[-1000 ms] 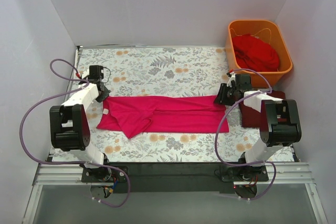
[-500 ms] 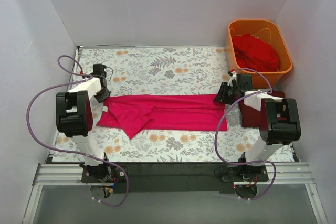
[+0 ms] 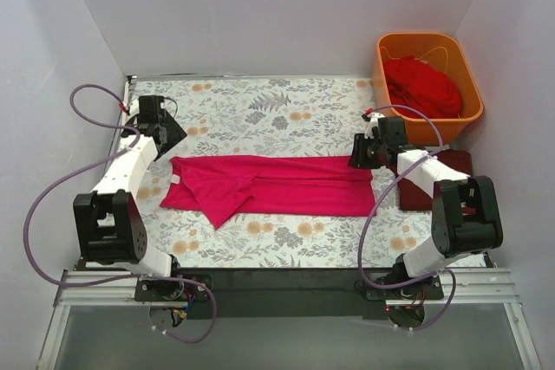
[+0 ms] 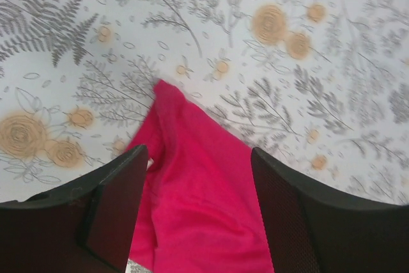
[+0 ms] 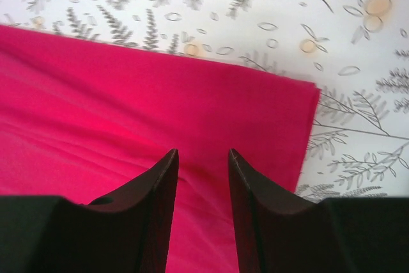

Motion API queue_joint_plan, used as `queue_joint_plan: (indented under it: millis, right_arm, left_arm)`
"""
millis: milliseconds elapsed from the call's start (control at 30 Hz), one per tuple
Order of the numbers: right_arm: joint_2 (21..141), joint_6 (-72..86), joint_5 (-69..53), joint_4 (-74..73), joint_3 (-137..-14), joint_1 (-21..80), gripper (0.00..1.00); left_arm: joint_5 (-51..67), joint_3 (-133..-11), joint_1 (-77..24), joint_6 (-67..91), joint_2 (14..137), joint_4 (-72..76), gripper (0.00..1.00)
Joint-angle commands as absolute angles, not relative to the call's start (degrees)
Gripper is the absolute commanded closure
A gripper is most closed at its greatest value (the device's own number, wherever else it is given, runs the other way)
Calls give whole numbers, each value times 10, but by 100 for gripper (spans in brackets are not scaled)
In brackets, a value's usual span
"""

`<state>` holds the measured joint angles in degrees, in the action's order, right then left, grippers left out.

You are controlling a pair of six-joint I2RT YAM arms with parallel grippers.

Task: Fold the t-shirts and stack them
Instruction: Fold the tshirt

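Left fingers (image 4: 115, 209) lifted off magenta t-shirt (image 3: 286, 186), now wide; right fingers (image 5: 153, 222) narrowly parted, nothing between.

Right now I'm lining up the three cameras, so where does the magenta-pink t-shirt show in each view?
Top external: the magenta-pink t-shirt lies spread flat across the middle of the picture.
Left wrist: one corner of it fills the lower centre.
Right wrist: it covers the left and middle, and its end edge runs down the right.
Shared landmark: the grey floral-print cloth under it.
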<state>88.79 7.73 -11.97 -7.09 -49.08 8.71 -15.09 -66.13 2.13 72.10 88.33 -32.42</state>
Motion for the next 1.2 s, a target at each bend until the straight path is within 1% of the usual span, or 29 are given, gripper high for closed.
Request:
queue_joint_plan:
  millis: [0,100,200,233,333,433,467,533,567,633,767,800,867,900,1167]
  right_arm:
    - [858,50,-98,-82,-516,120,57]
    - [856,59,-94,-82,-514,128,57]
    - [862,61,-98,-81,-514,130,57]
    - [865,62,-98,-80,-515,130,57]
    - [875,56,-82,-80,-518,130,57]
    - [889,55,-72,-79,-521,128,57]
    - [892,54,-72,-77,-524,128,57]
    - [903,54,-73,-75,-525,128,57]
    - [909,54,-73,-73,-527,127,57]
    - [915,54,-74,-70,-530,126,57]
    - [930,53,-72,-66,-537,122,57]
    - [934,53,-71,-66,-539,120,57]
    - [941,53,-70,-63,-540,114,58]
    - [944,53,-69,-63,-540,112,57]
    - [965,62,-53,-50,-541,81,57]
  left_arm:
    - [-82,-622,-17,737,829,-351,36]
    - [-71,-586,-22,750,815,-352,39]
    - [-124,-571,-20,755,825,-337,43]
    - [-138,-570,-16,758,831,-330,46]
    - [-148,-588,-4,758,866,-313,51]
    - [-163,-613,-1,754,913,-307,53]
    - [-164,-620,-1,751,922,-308,56]
    - [-171,-628,19,748,945,-308,58]
    - [-172,-628,22,746,950,-301,62]
    - [-171,-632,25,743,966,-297,64]
    - [-177,-648,30,734,987,-294,77]
    - [-178,-651,31,731,990,-294,84]
    - [-179,-661,30,723,993,-294,91]
    - [-182,-664,31,720,995,-296,100]
    - [-239,-710,31,677,1010,-321,100]
